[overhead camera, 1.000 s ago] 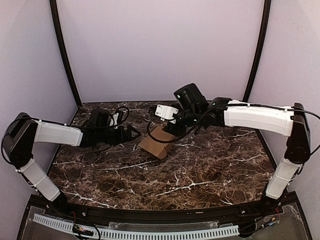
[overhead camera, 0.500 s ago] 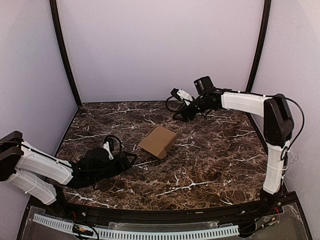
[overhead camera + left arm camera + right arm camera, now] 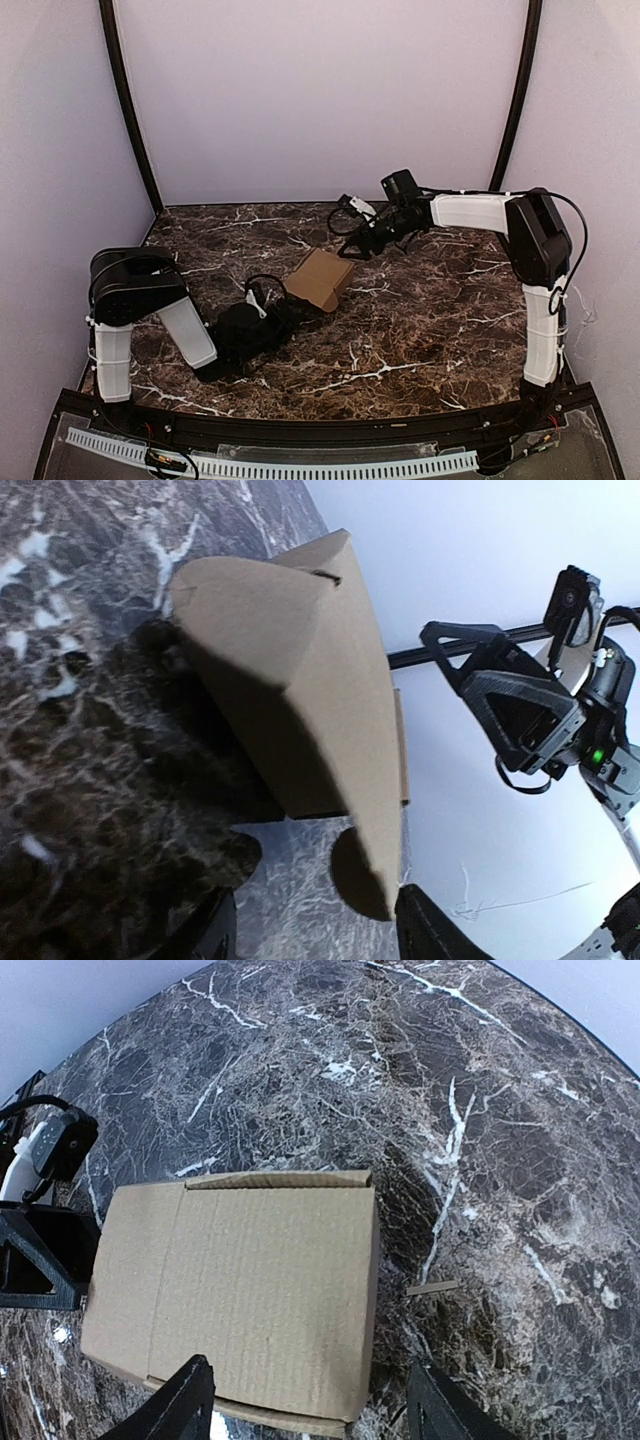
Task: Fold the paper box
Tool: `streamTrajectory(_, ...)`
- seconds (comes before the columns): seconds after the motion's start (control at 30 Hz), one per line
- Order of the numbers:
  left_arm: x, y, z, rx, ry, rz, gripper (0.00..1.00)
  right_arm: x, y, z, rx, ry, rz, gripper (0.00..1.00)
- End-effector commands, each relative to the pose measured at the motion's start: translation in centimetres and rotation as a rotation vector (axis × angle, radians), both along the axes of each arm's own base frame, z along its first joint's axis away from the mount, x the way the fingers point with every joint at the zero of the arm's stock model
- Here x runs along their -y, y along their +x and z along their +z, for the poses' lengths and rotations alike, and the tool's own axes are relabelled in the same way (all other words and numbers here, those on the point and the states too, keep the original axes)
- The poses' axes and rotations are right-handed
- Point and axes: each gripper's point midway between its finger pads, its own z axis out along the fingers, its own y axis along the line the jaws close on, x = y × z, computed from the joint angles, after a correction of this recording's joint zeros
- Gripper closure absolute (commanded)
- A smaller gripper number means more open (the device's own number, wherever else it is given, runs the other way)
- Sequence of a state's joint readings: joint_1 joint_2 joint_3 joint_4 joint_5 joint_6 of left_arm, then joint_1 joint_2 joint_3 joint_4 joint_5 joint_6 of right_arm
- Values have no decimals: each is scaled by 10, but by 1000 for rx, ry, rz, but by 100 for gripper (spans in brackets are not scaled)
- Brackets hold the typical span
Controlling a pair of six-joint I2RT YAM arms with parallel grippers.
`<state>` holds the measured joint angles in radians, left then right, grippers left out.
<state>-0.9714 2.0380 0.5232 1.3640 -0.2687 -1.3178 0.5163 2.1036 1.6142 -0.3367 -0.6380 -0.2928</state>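
Matt brown cardboard paper box (image 3: 235, 1280) on a glossy, white-veined dark marble-look table (image 3: 480, 1110)

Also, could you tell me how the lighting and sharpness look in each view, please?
Top external: soft, even light, all sharp, and the box casts only a faint shadow. Left wrist: the box is close and its near parts are blurred, with a dark shadow beneath it on the table and a bright wall behind. Right wrist: sharp, but the table's far edge bows from lens distortion.
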Motion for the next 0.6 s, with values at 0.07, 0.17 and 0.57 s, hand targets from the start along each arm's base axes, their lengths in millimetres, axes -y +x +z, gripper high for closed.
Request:
streamTrajectory(0.07, 10, 18, 32, 86, -128, 25, 47, 3, -9, 5, -25, 33, 13, 35)
streamTrajectory(0.17, 7, 23, 32, 92, -135, 41, 51, 2, -10, 5, -38, 43, 16, 35)
streamTrajectory(0.57, 4, 38, 30, 81, -187, 58, 94, 1, -13, 5, -72, 59, 20, 35)
